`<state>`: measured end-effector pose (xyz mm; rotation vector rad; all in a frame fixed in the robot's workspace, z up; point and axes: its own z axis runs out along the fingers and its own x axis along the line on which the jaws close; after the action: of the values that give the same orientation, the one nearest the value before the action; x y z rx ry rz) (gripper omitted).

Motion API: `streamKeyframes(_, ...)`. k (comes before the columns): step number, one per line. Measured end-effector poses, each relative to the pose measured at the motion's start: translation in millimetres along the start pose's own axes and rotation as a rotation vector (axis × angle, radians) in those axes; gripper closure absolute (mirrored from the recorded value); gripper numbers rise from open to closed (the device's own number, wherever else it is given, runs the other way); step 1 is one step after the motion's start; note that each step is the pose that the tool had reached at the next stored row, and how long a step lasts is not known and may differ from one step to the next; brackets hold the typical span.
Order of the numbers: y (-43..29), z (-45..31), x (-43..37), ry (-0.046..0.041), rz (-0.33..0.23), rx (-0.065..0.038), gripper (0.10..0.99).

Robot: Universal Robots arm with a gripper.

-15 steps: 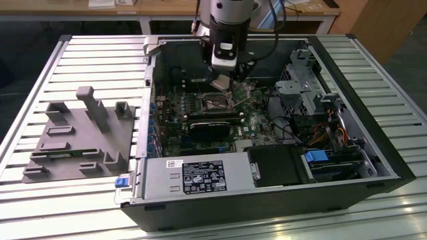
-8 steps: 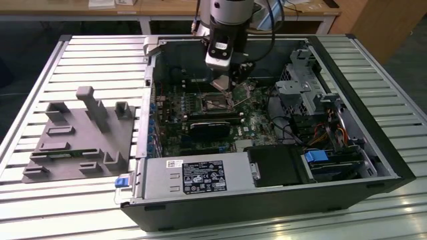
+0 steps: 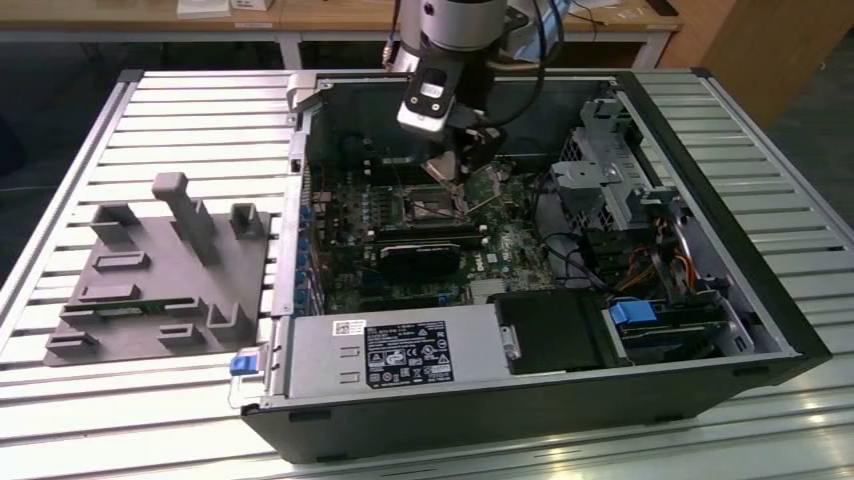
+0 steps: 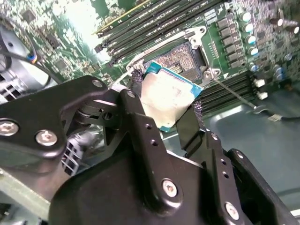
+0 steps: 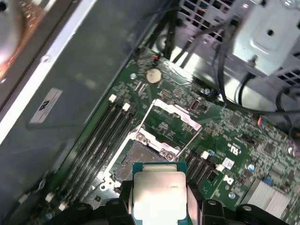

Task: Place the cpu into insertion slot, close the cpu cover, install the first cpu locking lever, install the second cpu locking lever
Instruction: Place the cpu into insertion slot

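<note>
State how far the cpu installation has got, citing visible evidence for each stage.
Done: only the pick-up. The insertion slot is empty. In hand: the gripper has its jaws shut on the cpu, held just above the slot. Left: seating the chip; the cpu cover stands open, and a locking lever juts free beside the socket.

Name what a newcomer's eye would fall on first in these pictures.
The open computer case lies on a slatted table, the gripper reaching down into it. In both wrist views the gripper pinches the silver-topped cpu by its edges, close to the uncovered insertion slot, whose cpu cover stands raised.
</note>
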<state>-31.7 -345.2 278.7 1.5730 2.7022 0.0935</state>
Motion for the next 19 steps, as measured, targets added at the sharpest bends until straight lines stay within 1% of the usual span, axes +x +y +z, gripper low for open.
streamKeyframes(19,-0.2,3.4,-0.1,-0.0202,0.344,-0.006,0.549)
